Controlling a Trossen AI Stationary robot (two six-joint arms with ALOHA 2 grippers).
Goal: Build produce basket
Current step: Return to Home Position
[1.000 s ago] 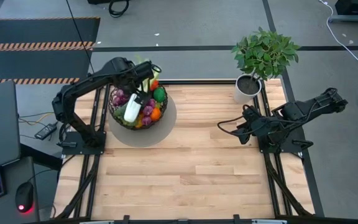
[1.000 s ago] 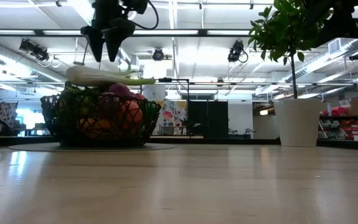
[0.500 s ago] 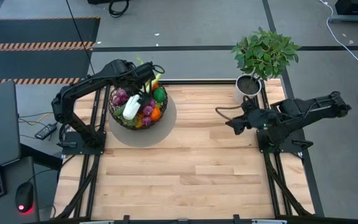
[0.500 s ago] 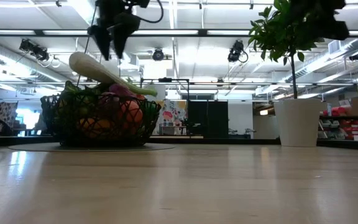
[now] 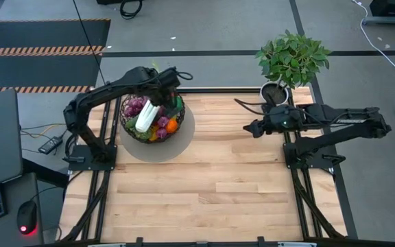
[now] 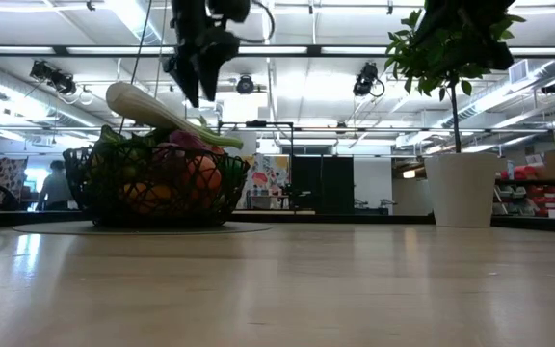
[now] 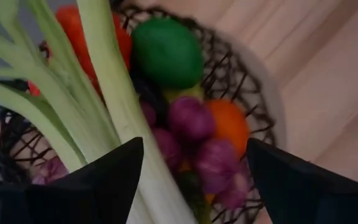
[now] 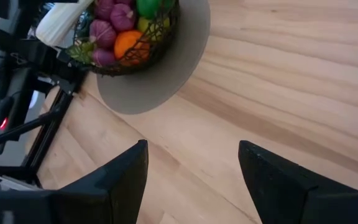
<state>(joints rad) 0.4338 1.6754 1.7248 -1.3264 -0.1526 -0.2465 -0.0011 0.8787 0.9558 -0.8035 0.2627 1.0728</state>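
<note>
**Step in hand: both arms go back to rest, jaws empty.**

1. Left gripper [image 5: 171, 78] hangs above the far rim of the basket [image 6: 85, 185]. Its jaws stand wide and hold nothing; the left wrist view looks between them straight onto the produce.
2. The basket sits on a round grey mat [image 5: 185, 139] near the table's far left corner and is heaped full. The leek [image 6: 147, 106] lies tilted across the top. Its white end rises over the rim and its green leaves point toward the left gripper.
3. Recommended: raise the left gripper vertically first, then draw it back toward its base. A sideways sweep at this height risks catching the leek leaves [image 7: 55, 93] and levering the leek out. The purple onions [image 7: 191, 118] and the orange [image 7: 229, 126] sit lower and are less exposed.
4. Right gripper [image 5: 252, 127] is stretched out over bare table [image 5: 211, 185], just beside the white pot [image 5: 274, 96] of the potted plant [image 5: 292, 56]. Its jaws are wide and empty.
5. Recommended: fold the right arm back along its own line, away from the foliage.

**Clearance**

- The table's middle and near half carry nothing, so there is ample room there.
- Tight zones are the far left corner around the basket and the far right corner by the pot.
- The two arms are well apart, so a collision between them is unlikely.
</note>
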